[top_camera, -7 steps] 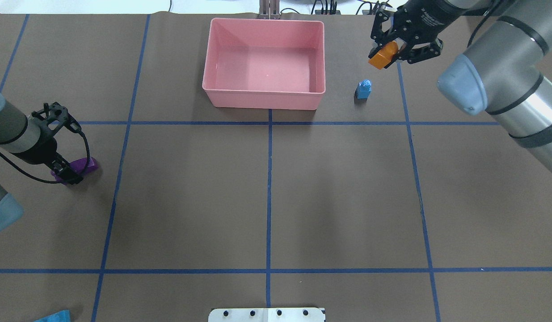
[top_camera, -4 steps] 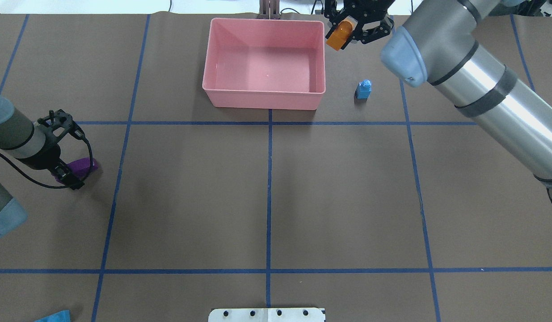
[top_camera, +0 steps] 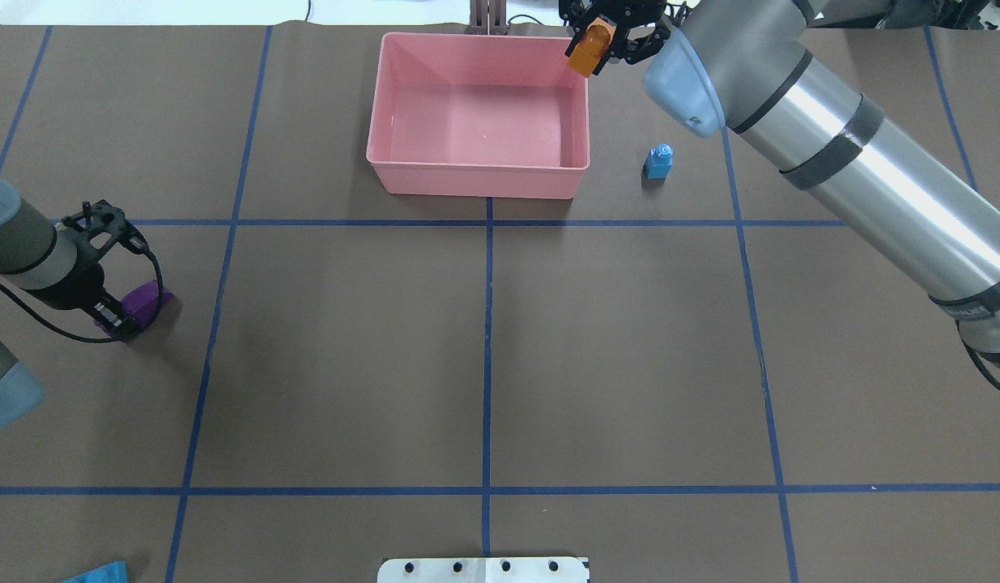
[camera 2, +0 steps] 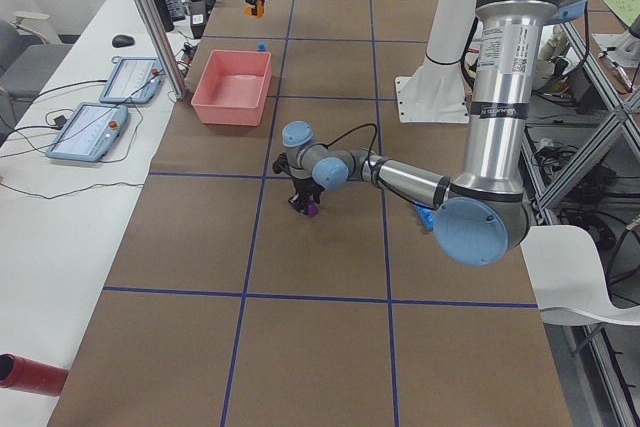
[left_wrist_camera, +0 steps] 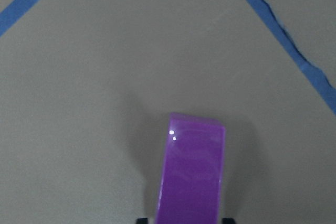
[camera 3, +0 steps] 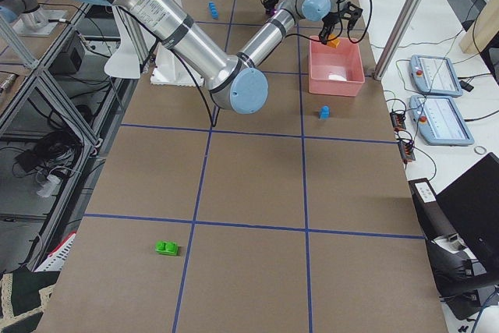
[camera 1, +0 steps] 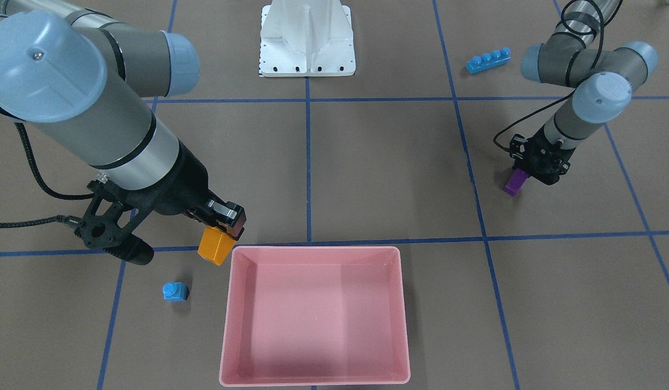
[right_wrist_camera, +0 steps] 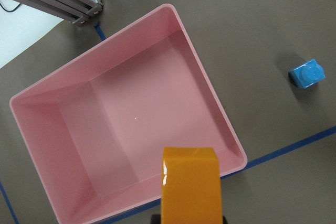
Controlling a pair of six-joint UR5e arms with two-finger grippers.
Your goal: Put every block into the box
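Holding the orange block (top_camera: 589, 55) pinched, the right claw (top_camera: 598, 39) hangs at the pink box's (top_camera: 477, 168) near right corner, right over the rim. Best move it inward over the box floor and lower before letting go, lest it clip the rim. The left claw (top_camera: 121, 320) grips the purple block (top_camera: 143, 300) down at the tabletop (top_camera: 629, 364), far left.

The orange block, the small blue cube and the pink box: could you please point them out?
orange block (camera 1: 215, 246), front-facing view, its front face.
small blue cube (camera 1: 173, 291), front-facing view, its top stud.
pink box (camera 1: 312, 319), front-facing view, its bare floor.
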